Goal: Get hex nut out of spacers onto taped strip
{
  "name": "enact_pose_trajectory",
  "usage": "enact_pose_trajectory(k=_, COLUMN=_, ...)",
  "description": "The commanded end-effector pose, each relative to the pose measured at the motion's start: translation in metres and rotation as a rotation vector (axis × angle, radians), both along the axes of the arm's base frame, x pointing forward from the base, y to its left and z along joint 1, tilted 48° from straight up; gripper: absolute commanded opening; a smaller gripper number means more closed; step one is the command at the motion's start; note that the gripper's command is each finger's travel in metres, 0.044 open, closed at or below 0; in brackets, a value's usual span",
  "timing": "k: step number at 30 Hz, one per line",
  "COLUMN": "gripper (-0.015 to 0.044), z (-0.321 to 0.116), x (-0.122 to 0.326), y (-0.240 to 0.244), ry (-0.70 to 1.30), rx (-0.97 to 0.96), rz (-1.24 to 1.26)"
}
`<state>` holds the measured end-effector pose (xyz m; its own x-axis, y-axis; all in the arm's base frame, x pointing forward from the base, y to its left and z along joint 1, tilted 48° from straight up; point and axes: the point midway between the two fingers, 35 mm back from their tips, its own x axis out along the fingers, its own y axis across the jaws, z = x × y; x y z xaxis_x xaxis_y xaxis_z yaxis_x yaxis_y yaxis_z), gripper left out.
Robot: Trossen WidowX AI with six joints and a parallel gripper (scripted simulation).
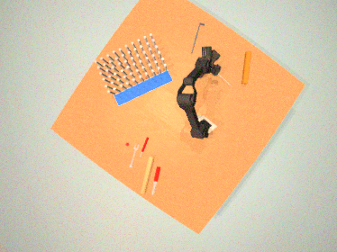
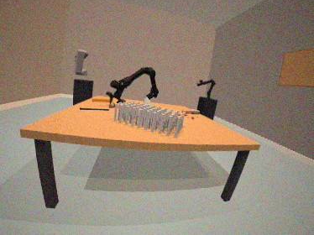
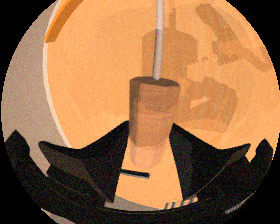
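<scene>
My gripper (image 1: 217,63) (image 3: 150,126) is shut on the wooden handle (image 3: 154,107) of a tool, above the table to the right of the spacers in the top view. A thin pale rod (image 1: 224,79) (image 3: 159,45) extends from the handle; its far end is out of the wrist view. The metal spacers (image 2: 148,119) stand in rows, seen from above in the top view. The blue taped strip (image 1: 143,88) lies along their front. A dark rod with a short bent end (image 1: 195,38) (image 2: 94,109) (image 3: 135,174) lies on the table. I cannot make out the nut.
An orange bar (image 1: 246,67) lies beyond the gripper, near the table edge. Toward another edge lie a pale fork-shaped tool (image 1: 134,155), two red-handled tools (image 1: 145,144) (image 1: 157,174), a yellow bar (image 1: 147,175) and a small red thing (image 1: 127,144).
</scene>
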<state>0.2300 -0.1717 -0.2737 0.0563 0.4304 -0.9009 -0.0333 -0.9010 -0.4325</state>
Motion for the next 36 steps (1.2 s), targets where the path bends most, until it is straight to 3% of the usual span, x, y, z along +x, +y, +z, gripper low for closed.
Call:
enact_pose_trajectory(k=1, gripper=0.0, z=-0.0014, x=-0.0035, y=0.0061, ry=0.001, rx=0.002, rz=0.0)
enact_pose_trajectory(k=36, gripper=0.0, z=-0.0016, x=-0.0037, y=0.0064, ry=-0.078, rx=-0.089, rz=0.003)
